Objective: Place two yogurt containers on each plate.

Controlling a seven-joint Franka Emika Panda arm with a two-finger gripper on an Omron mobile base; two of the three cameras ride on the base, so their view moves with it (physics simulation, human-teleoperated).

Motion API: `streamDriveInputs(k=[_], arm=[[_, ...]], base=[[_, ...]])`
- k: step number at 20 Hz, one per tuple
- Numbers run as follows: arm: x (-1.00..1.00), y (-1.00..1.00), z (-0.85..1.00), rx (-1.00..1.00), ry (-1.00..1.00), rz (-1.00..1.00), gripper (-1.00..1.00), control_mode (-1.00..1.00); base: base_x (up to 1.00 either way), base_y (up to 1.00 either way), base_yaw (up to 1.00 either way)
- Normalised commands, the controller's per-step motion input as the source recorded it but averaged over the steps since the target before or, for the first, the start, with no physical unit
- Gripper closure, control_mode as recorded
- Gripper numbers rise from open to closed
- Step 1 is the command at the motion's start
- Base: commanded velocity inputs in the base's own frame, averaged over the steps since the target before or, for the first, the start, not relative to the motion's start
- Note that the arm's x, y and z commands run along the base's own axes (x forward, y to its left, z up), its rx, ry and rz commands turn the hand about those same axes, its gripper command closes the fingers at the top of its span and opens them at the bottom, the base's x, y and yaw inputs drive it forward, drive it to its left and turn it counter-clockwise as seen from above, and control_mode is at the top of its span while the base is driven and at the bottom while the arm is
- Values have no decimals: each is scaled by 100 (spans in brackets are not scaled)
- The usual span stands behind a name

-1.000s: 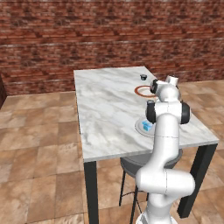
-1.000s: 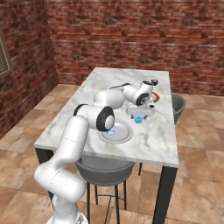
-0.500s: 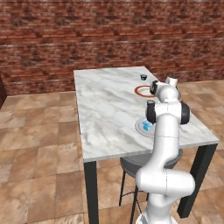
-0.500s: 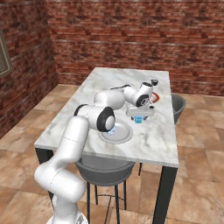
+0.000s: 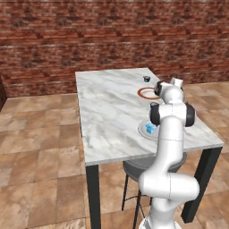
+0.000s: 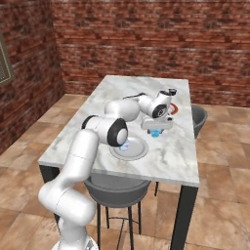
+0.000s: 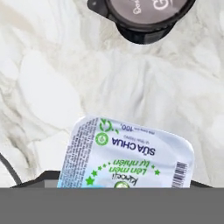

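Hand view showed the light blue yogurt cup (image 7: 127, 157) on the marble table (image 7: 52, 87) right under the gripper (image 6: 156, 130), whose grip I could not tell; it looked light, thin-walled, best pinched across its sides.

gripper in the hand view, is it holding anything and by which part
The gripper is down over a light blue yogurt cup on the marble table. Its fingers are hidden, so a hold cannot be told.

Dark cup (image 7: 144, 17) just ahead (bare marble (image 7: 52, 87) between).
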Motion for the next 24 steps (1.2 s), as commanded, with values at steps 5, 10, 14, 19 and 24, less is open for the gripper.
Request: streamDriveInputs(k=[5, 10, 14, 19, 24], arm=[[-39, 6, 31, 0, -1, 0, 100, -100], [-50, 24, 38, 0, 2, 0, 100, -100], [-44, 26, 44, 0, 12, 0, 100, -100], [-40, 34, 18, -2, 15, 0, 100, -100], [-41, 28, 0, -6, 3, 0, 100, -100]], base=[[0, 0, 0], [0, 0, 0], [0, 0, 0], [0, 0, 0], [0, 0, 0]])
